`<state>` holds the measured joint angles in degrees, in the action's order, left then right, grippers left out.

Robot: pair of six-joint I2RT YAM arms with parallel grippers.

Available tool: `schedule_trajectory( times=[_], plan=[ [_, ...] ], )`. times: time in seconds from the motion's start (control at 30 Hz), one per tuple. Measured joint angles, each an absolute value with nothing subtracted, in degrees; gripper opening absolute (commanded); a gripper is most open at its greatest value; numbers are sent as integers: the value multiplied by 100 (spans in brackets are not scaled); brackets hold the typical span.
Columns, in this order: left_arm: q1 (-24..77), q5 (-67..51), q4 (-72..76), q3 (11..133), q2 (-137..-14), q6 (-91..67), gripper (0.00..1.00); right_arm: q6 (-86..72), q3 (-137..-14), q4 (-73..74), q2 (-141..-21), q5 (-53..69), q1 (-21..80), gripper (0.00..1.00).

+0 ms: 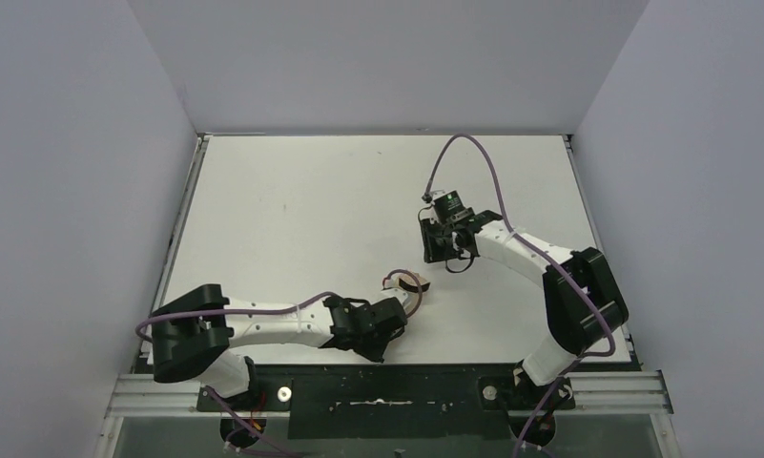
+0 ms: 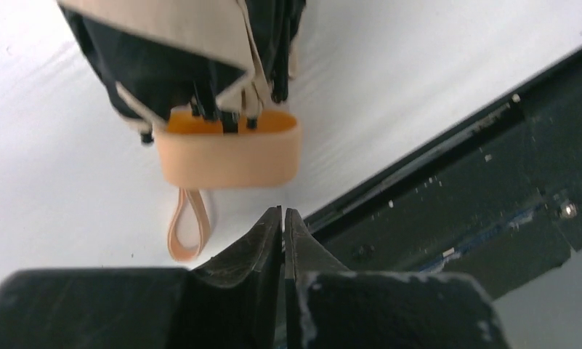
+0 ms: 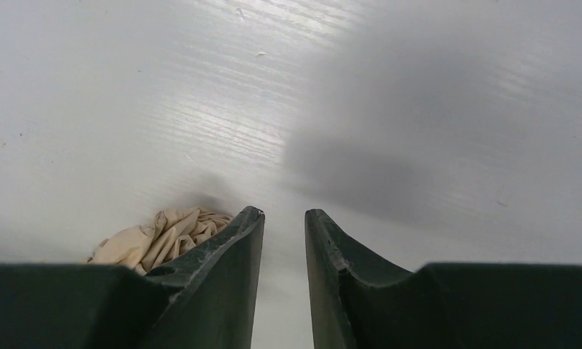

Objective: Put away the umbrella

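The left tool point(image 2: 283, 218), at the near edge of the surface point(image 1: 292, 200), has its fingers pressed together on nothing. It points at the handle point(image 2: 229, 154) of the umbrella point(image 2: 150, 73), just ahead, with the loop point(image 2: 188, 231) trailing beside it. The folded umbrella lies on the surface, its long axis running away from that tool, handle end nearest. Farther out, the right tool point(image 3: 284, 212) is parted and empty, with bunched beige fabric point(image 3: 160, 238) just beside one finger. The left tool looks better placed for the handle.
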<state>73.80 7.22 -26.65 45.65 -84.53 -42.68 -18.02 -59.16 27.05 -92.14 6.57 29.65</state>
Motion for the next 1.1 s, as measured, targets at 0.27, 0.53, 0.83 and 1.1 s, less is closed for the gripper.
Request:
schedule_trajectory(
  times=[0.27, 0.53, 0.83, 1.1],
  plan=[
    [7043, 731, -2639, 4882, -9059, -4257, 2, -1710, -5957, 2648, -9546, 1074, 2965, 30],
    [6479, 768, -2694, 4971, -9133, -4066, 2, -1712, -5979, 2692, -9644, 1212, 2965, 30],
    [5686, 735, -2961, 5537, -9590, -3516, 2, -1817, -5876, 2661, -9581, 1234, 2906, 30],
    [5483, 672, -2707, 6038, -10001, -3358, 7, -2449, -5175, 2799, -8954, 1052, 3009, 34]
  ],
)
